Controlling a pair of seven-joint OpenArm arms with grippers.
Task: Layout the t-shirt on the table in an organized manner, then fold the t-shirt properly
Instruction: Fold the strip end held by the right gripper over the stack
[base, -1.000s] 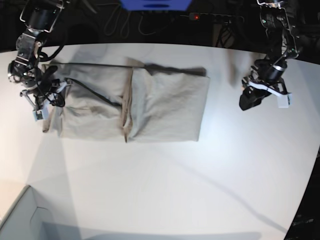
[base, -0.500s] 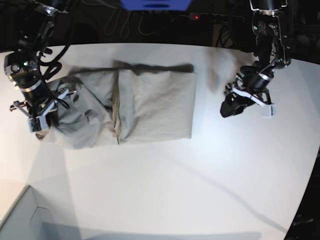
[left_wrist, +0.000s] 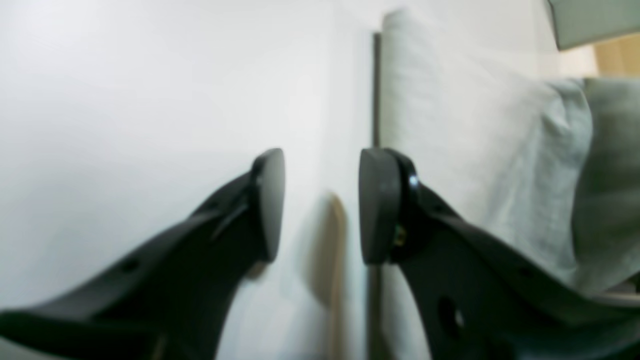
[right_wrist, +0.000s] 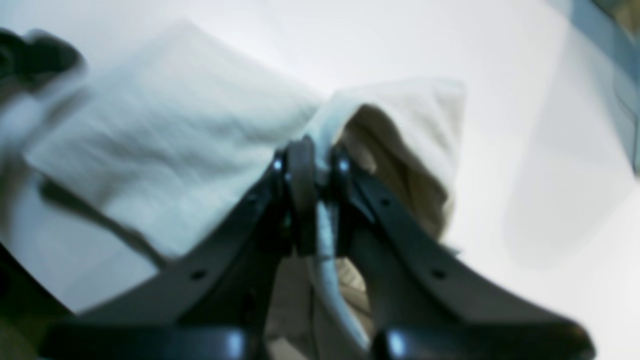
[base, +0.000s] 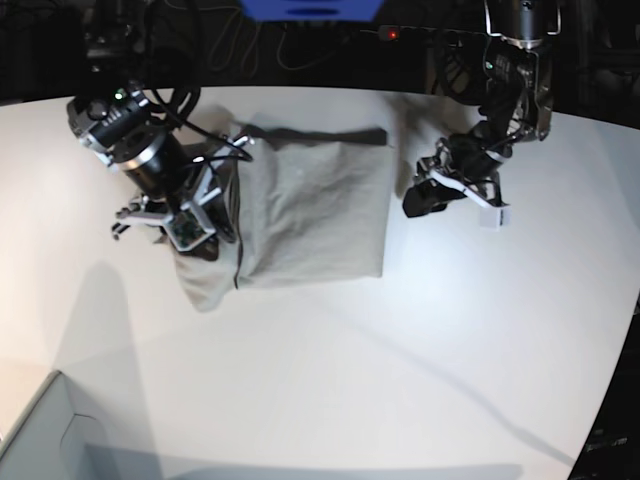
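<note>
Right claw (right_wrist: 312, 172) is pinched on a floppy t-shirt (base: 315, 215) fold; left claw (left_wrist: 320, 205) gapes empty. Soft cloth sags on the counter (base: 400, 360), so grab hems.

The shirt (base: 300, 215) lies on the surface (base: 400, 360), toward its far side and left of the middle in the base view. The right end effector (base: 190, 235) sits at the shirt's left end, with cloth between its jaws. The left end effector (base: 425, 200) hangs just beside the shirt's right edge, apart from it. A box corner (base: 35, 440) lies at the near left.
</note>
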